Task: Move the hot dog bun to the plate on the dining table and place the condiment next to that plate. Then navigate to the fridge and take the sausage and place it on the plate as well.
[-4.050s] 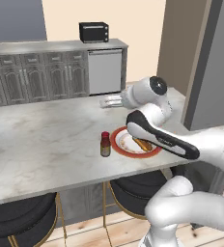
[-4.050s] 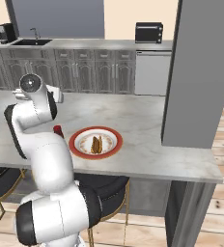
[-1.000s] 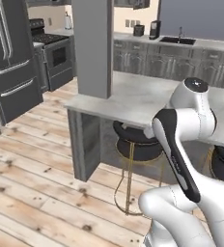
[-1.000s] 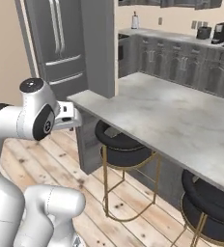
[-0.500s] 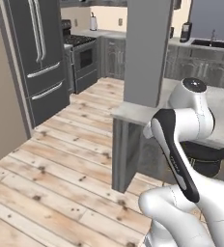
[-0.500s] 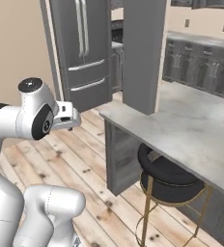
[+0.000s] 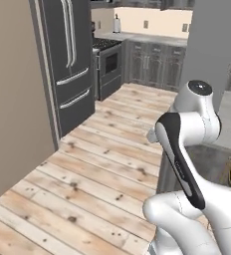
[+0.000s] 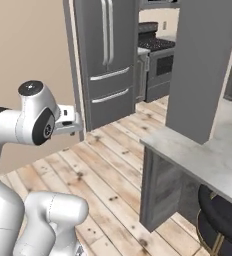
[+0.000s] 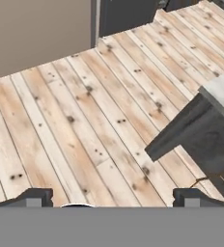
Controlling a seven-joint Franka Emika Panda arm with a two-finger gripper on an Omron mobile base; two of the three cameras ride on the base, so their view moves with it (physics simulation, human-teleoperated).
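Where planks end, fridge (image 7: 70,64) stands.

Left base view sits behind the arm, which rises at 4 o'clock, and faces forward across the plank floor (image 7: 102,164) to the fridge (image 7: 70,60) at 11 o'clock, mid-distance. Right base view looks from the other side, arm at 8 o'clock, the fridge (image 8: 105,55) at 12 and the desk (image 8: 208,155) corner at 4. Both share fridge, floor and grey pillar (image 8: 200,65). Hand view points down, high over the floor (image 9: 85,120), the desk (image 9: 222,91) edge at 3 o'clock.
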